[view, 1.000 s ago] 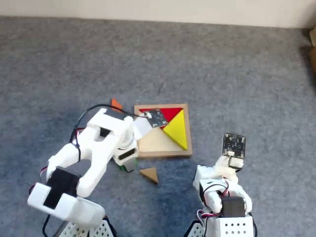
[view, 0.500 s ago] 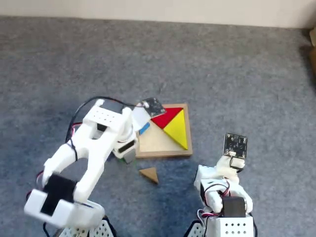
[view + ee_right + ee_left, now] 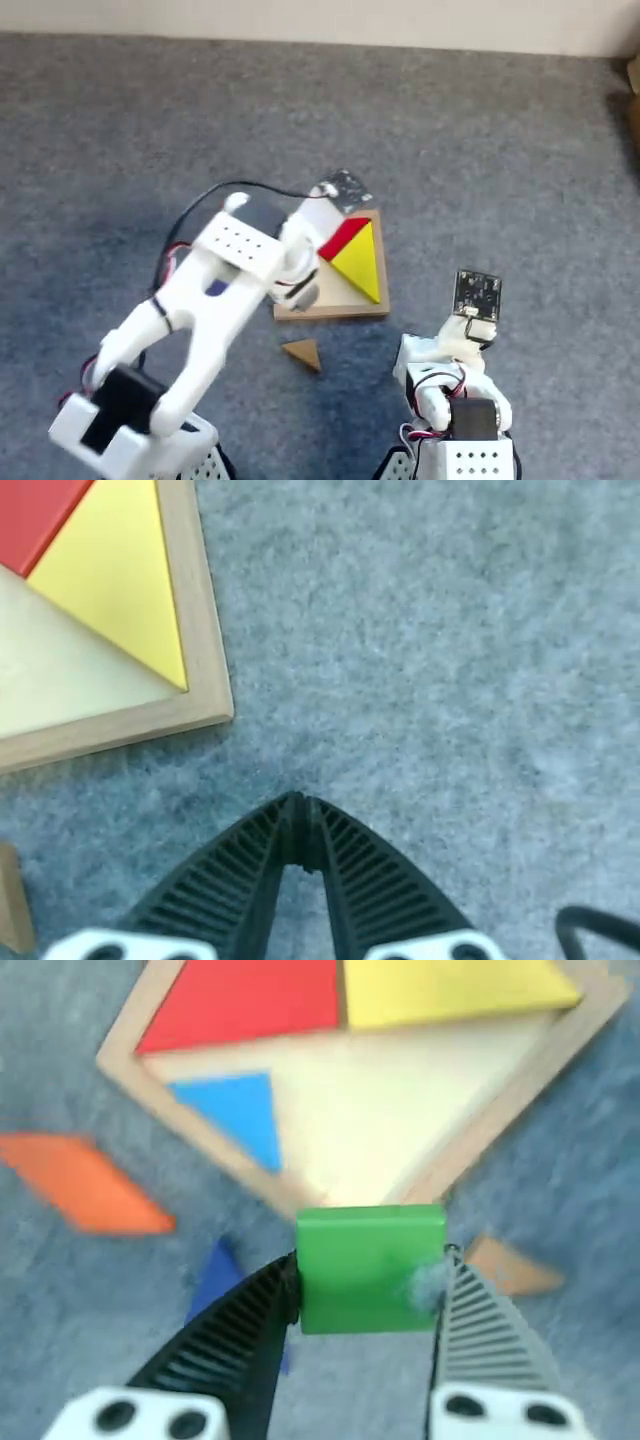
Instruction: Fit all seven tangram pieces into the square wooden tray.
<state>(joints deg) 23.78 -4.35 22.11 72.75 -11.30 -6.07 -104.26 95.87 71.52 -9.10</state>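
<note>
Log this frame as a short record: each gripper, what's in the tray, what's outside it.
left gripper: shut on green square, by a corner of the tray
right gripper: shut, holding nothing, over carpet beside the tray
in tray: red triangle, yellow triangle, blue triangle
on carpet: orange parallelogram, dark blue piece, tan triangle
progress: three of seven placed

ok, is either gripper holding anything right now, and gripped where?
Left gripper holds the green square piece, pinched across two opposite side edges. Right gripper is shut on nothing, above the carpet.
</note>
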